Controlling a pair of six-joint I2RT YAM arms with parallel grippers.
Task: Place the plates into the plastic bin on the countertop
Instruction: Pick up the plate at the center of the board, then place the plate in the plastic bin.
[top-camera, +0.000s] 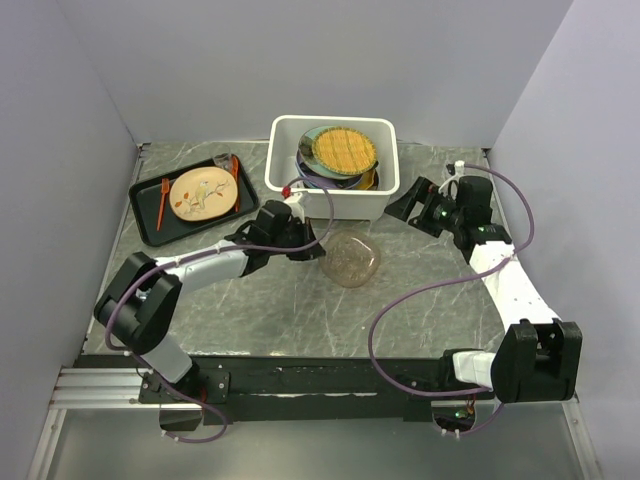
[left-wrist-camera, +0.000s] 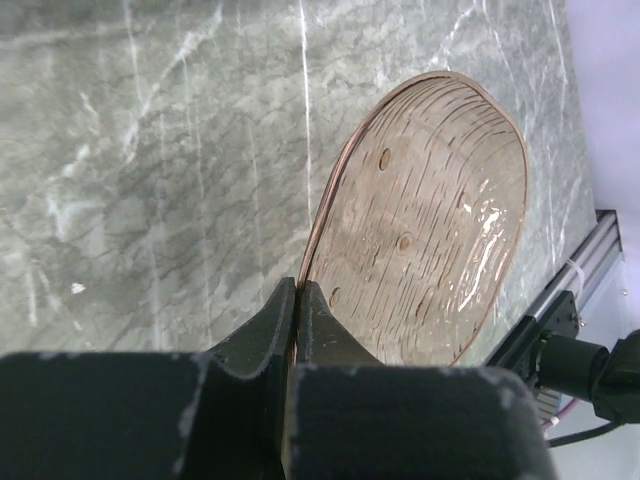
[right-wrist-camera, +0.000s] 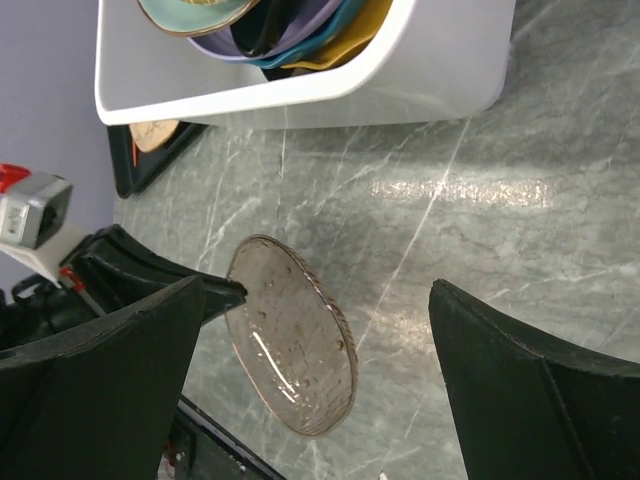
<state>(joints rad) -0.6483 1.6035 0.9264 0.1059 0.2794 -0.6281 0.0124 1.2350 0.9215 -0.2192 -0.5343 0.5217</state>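
My left gripper (top-camera: 315, 250) is shut on the rim of a translucent pinkish-brown plate (top-camera: 350, 258) and holds it tilted just above the grey marble countertop (top-camera: 270, 310). The left wrist view shows the jaws (left-wrist-camera: 297, 290) pinching the plate's edge (left-wrist-camera: 420, 220). The plate also shows in the right wrist view (right-wrist-camera: 290, 335). The white plastic bin (top-camera: 330, 200) stands behind it and holds several stacked plates (top-camera: 345, 150), a yellow woven-patterned one on top. My right gripper (top-camera: 405, 208) is open and empty by the bin's right side (right-wrist-camera: 440, 70).
A flat black tray (top-camera: 150, 225) at the back left carries a beige flowered plate (top-camera: 203, 192) and orange utensils. Walls enclose the left, back and right. Purple cables loop over the near countertop.
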